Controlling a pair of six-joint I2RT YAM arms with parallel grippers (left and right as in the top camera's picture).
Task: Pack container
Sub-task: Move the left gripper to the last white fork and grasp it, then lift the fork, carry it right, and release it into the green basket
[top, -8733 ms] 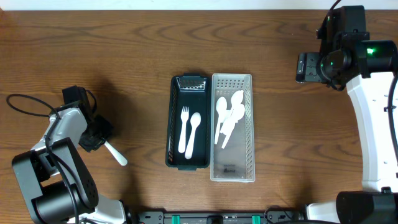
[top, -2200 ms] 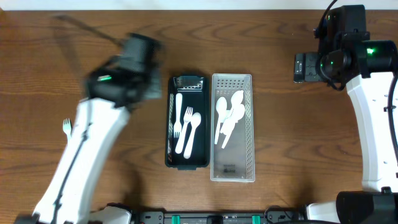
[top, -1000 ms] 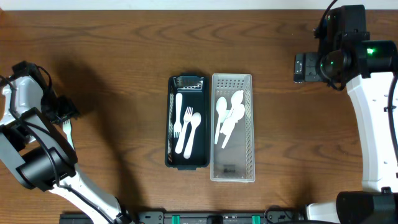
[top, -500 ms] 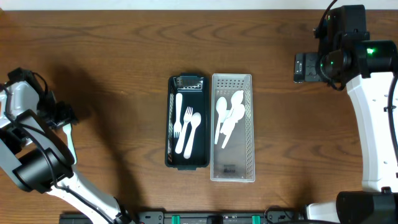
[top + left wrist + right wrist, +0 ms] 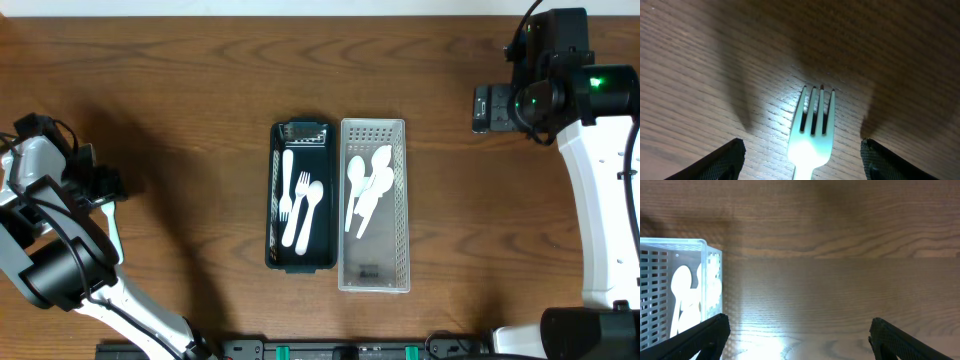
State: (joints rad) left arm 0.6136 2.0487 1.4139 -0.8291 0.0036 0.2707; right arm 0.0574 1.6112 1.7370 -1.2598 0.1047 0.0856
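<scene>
Left gripper [image 5: 103, 189] sat at the table's far left edge, low over the wood. Its jaws stood wide open and gripped nothing. White plastic fork [image 5: 813, 131] lay flat on the wooden table [image 5: 200, 90] between the two fingers [image 5: 722, 161], touching neither, tines pointing away from the wrist camera.

Dark container [image 5: 274, 200] sat mid-table and held white cutlery [image 5: 302, 205], a fork and a spoon among it. Clear perforated container [image 5: 400, 200] stood touching its right side, with white spoons [image 5: 366, 185] inside.

Right gripper [image 5: 802, 341] hung over bare wood near the table's far right, well apart from both containers. Its jaws were spread wide and empty, and a corner of the clear container showed at the left of its wrist view.
</scene>
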